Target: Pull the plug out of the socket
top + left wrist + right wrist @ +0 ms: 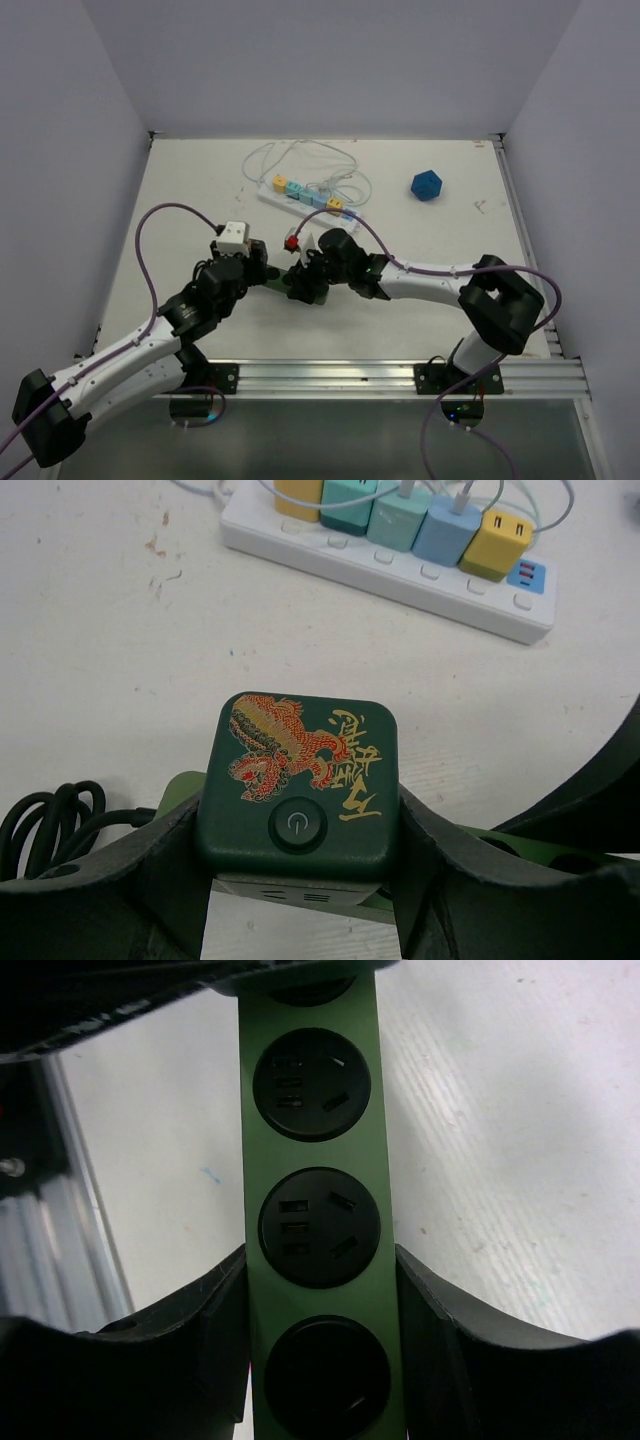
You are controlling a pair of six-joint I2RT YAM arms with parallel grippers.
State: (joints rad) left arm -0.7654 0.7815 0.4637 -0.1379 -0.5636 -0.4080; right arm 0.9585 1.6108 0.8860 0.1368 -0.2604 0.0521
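Note:
A dark green cube plug with a red and gold dragon and a round power button stands on the green socket strip. My left gripper is shut on the cube, one finger on each side. My right gripper is shut on the green socket strip, whose black round sockets run up the right wrist view. In the top view both grippers, left and right, meet at the table's middle, and the strip is mostly hidden between them.
A white power strip with several coloured chargers and white cables lies at the back; it also shows in the left wrist view. A blue polyhedron sits at the back right. A coiled black cable lies left of the cube.

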